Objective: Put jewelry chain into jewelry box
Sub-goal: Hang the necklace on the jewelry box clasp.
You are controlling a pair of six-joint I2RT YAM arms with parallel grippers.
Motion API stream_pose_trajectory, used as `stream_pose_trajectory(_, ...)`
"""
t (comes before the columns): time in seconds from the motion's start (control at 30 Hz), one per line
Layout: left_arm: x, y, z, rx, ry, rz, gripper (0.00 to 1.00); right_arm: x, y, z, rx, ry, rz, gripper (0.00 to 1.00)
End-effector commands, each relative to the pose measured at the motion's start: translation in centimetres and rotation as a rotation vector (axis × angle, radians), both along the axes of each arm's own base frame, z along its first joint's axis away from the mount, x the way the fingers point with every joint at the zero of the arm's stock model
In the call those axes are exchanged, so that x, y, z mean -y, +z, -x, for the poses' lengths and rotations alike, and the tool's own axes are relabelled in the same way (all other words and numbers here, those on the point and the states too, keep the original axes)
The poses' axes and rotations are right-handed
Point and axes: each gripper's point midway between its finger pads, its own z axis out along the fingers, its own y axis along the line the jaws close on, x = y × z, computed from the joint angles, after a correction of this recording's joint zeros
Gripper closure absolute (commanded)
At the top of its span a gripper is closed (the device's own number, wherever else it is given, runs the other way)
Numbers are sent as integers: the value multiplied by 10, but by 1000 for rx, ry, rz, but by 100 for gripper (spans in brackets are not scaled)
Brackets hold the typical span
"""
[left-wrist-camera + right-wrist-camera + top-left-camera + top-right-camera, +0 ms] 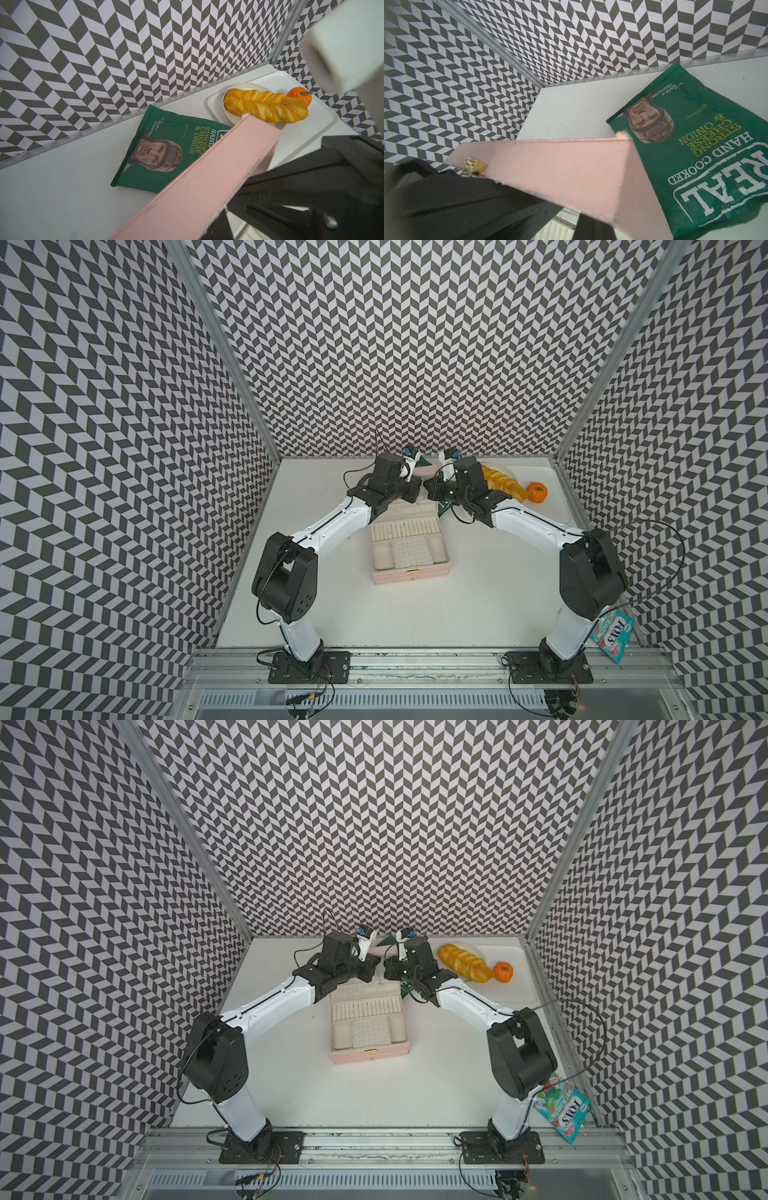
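Both top views: pink jewelry box (395, 576) lies open, cream-lined — left fingers (413, 491), right fingers (434, 488) closed.

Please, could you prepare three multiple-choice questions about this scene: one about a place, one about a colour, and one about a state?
1. Where does the green crisp bag lie?
A. on the table behind the jewelry box
B. inside the box
C. under the box

2. What colour is the box outside?
A. blue
B. pale pink
C. black

3. How is the box lid?
A. shut and clasped
B. raised open
C. removed altogether

Answers:
1 A: the left wrist view shows it flat on the table beyond the lid.
2 B: its front wall is pink in both top views.
3 B: the ring rolls inside show from above.
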Motion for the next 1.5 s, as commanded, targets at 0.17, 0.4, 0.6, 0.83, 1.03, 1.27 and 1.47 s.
stream_pose_trajectory(0.17, -5, -7, -2, -12, 12, 1, 95, -1, -1, 1, 4, 16, -14, 98)
stream_pose_trajectory(0.4, -5, -7, -2, -12, 12, 2, 95, -5, 15, 5, 7, 49, -57, 98)
stream_pose_trajectory(0.6, -5, -7, -2, -12, 13, 1, 95, -6, 25, 7, -8, 70, -100, 98)
stream_pose_trajectory(0.83, -4, -9, -3, -14, 13, 1, 95, -4, 44, 9, 12, 90, -140, 97)
stream_pose_trajectory(1.03, -4, -11, -2, -21, 10, 4, 95, 1, 28, 5, 1, 64, -98, 97)
stream_pose_trajectory(1.27, -3, -15, 0, -31, 1, 8, 90, 3, 14, 1, -4, 44, -73, 97)
stream_pose_trajectory(1.47, -3, -8, 2, -22, 0, 17, 79, 5, 4, 0, -10, 33, -57, 97)
